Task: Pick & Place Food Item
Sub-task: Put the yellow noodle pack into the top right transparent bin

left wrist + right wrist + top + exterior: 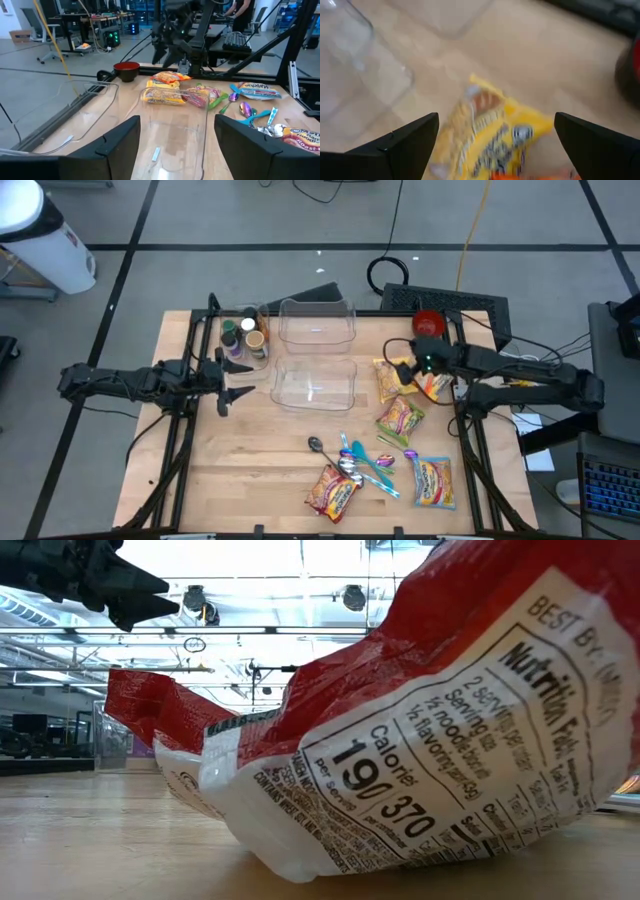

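Writing fills the low view: a red and white crinkled noodle packet [420, 730] lies right against that camera, its panel reading "Nutrition Facts", "BEST BY", "Calories 190 370" and "2 servings"; the smaller print below blurs out, and the packet hides most of the table behind it. In the left wrist view a blue-edged flat packet [259, 91] carries a name beginning "Maruchan", and an orange packet [304, 138] cut by the frame edge shows "Roast"; the rest is unreadable.

The right gripper [404, 374] hovers with its fingers spread wide and nothing between them, directly over a yellow plastic noodle packet [492, 135] with a pale picture and a small blue patch; the packet lies flat on the light wooden table [250, 470], on the right side, just beside the nearer clear plastic tub [315, 384]; its lower end is cut off in the right wrist view.

The left gripper [226, 387] waits at the table's left, fingers fairly wide apart and empty, facing that same tub; a second clear tub [316, 322] sits behind it.
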